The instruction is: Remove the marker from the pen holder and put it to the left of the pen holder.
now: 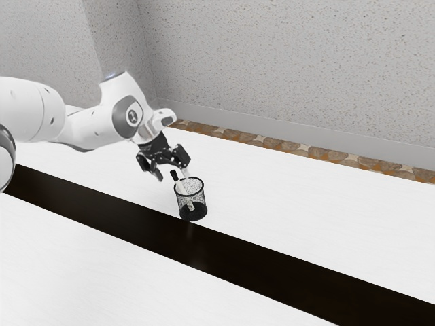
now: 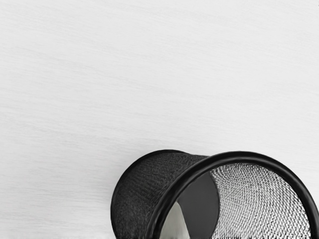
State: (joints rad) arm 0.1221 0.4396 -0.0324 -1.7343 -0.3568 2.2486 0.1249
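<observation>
My gripper [image 1: 172, 174] stands open just above the pen holder, its fingers spread apart around the level of the marker's dark cap. The marker [image 1: 182, 188] leans inside the black mesh pen holder [image 1: 202, 200], its black end sticking out over the rim toward the exterior view's left. From the exterior view I cannot tell whether either finger touches it. In the wrist view the upright pen holder [image 2: 149, 184] shows its round rim, and a pale part of the marker [image 2: 174, 224] is visible inside.
The white table [image 1: 292, 217] surrounds the holder, with a wide dark strip [image 1: 224, 248] running across it close by. Beyond the table's far edge are a stone-patterned floor band [image 1: 299, 147] and a speckled wall [image 1: 285, 61].
</observation>
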